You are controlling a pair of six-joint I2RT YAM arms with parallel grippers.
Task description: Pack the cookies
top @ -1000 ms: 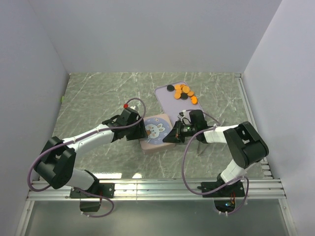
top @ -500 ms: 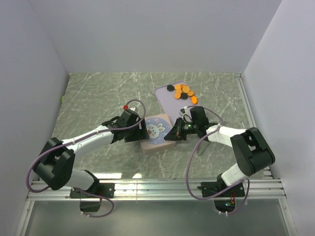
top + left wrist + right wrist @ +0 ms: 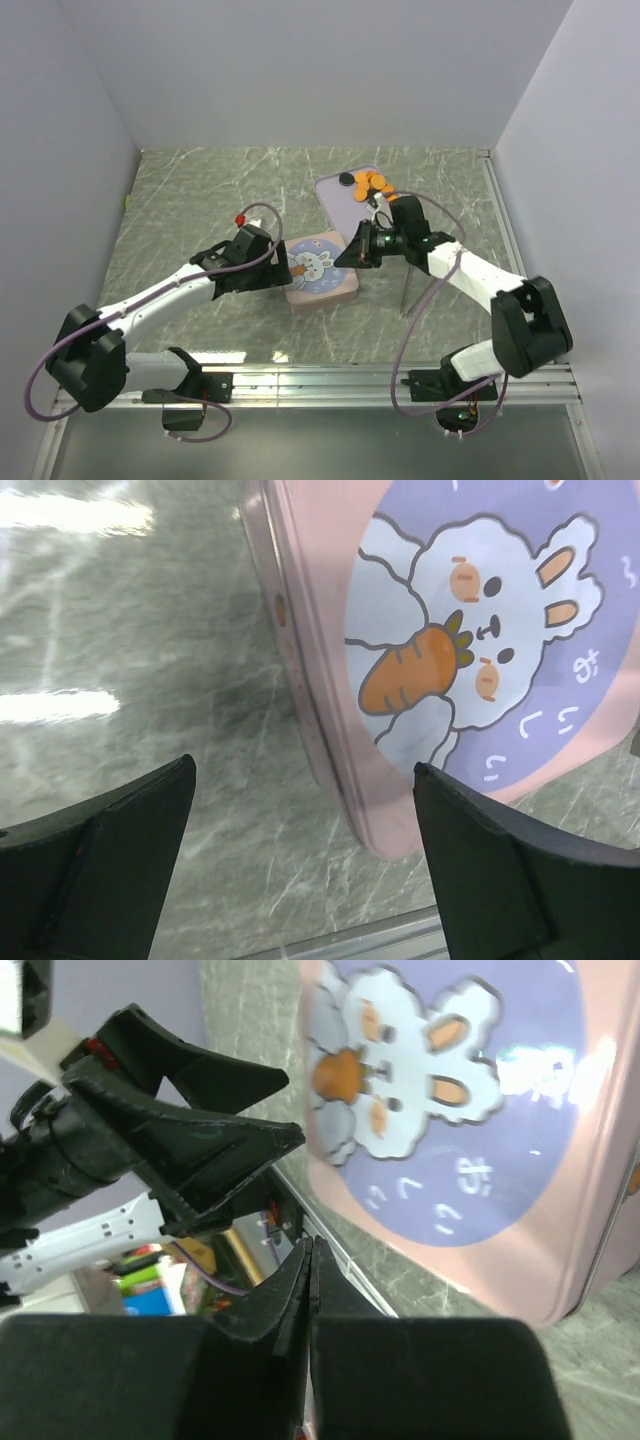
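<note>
Pink-lidded square tin (image 3: 318,268) sits mid-table, nearer the near edge, lid on, rabbit picture up. Left gripper (image 3: 280,272) is at the tin's left side, jaws spread wide and gripping nothing; the left wrist view shows the tin's corner between the two fingers (image 3: 110,860). Right gripper (image 3: 352,252) is over the tin's right edge, jaws pinched together, empty. Lavender tray (image 3: 338,208) just beyond, toward the table's (image 3: 200,200) far edge, holds the cookies (image 3: 373,184) at its far end: an orange heap and two black.
</note>
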